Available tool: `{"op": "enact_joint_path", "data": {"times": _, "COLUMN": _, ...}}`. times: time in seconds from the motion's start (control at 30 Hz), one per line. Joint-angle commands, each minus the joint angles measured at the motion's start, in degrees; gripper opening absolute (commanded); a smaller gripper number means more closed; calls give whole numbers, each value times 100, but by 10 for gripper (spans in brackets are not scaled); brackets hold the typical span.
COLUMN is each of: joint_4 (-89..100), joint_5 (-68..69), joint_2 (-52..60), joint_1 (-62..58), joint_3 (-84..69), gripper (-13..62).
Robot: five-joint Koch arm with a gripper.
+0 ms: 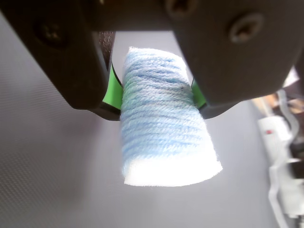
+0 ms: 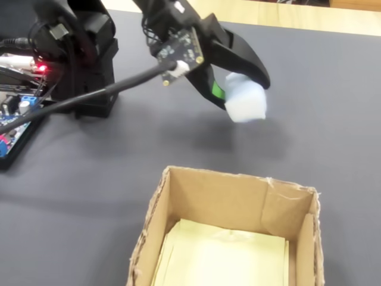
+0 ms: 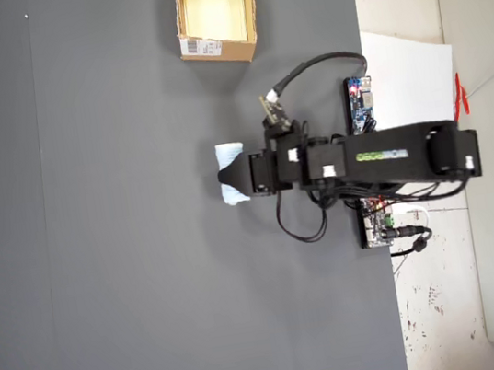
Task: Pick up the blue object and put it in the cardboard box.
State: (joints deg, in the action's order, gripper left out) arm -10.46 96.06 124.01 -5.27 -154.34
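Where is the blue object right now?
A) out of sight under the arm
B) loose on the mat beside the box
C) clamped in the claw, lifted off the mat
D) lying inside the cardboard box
C: the claw pinches the blue object from both sides above the mat, short of the cardboard box.

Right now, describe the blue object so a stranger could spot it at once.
Start at the black arm over the dark grey table. Follow it to its claw, which grips a small roll wound in pale blue yarn. It is the only soft, light-coloured thing there, unlike the cardboard box.
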Motion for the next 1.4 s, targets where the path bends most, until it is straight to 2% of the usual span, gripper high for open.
{"op": "enact_joint_path", "data": {"times": 0.0, "joint_4": 475, "joint_5": 9, "joint_2": 237, "joint_1": -44, "joint_3": 158, "gripper": 201}}
{"op": "enact_joint_path", "data": {"times": 0.23, "joint_4": 1213, "joint_5": -853, "joint_2": 659, "joint_1": -510, "joint_3": 123, "gripper": 201}}
{"op": "enact_joint_path", "data": {"times": 0.53, "joint_4": 1608, "joint_5": -2013, "joint_2": 527, "joint_1": -1222, "joint_3": 633, "gripper": 200}}
{"op": "enact_joint_path", "data": {"times": 0.7, "joint_4": 1591, "joint_5": -2312, "joint_2": 88, "joint_1": -1714, "joint_3": 1292, "gripper": 201}}
{"op": "enact_joint_path", "data": {"times": 0.8, "joint_4": 1389, "joint_5": -2637, "joint_2": -624, "joint_1": -2373, "joint_3": 2294, "gripper": 200}}
{"op": "enact_joint_path", "data": {"times": 1.1, "joint_4": 870, "joint_5": -2918, "joint_2": -1854, "joint_1": -3489, "joint_3": 3727, "gripper": 200}}
{"op": "enact_joint_path", "data": {"times": 1.37, "joint_4": 369, "joint_5": -3059, "joint_2": -2540, "joint_1": -4351, "joint_3": 3973, "gripper": 200}}
